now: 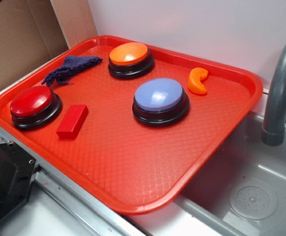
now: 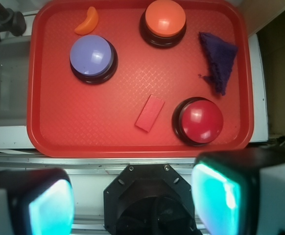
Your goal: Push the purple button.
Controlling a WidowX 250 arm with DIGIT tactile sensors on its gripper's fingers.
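Sitting untouched on the red tray (image 1: 216,142), purple button (image 1: 158,95) near orange button (image 1: 128,53) and orange wedge (image 1: 198,81), well apart from red button (image 1: 31,101). Judged rigid, glossy, likely slippery; best pressed straight down at dome centre. Gripper (image 2: 132,198) high above tray's near edge, fingers apart, holding nothing.
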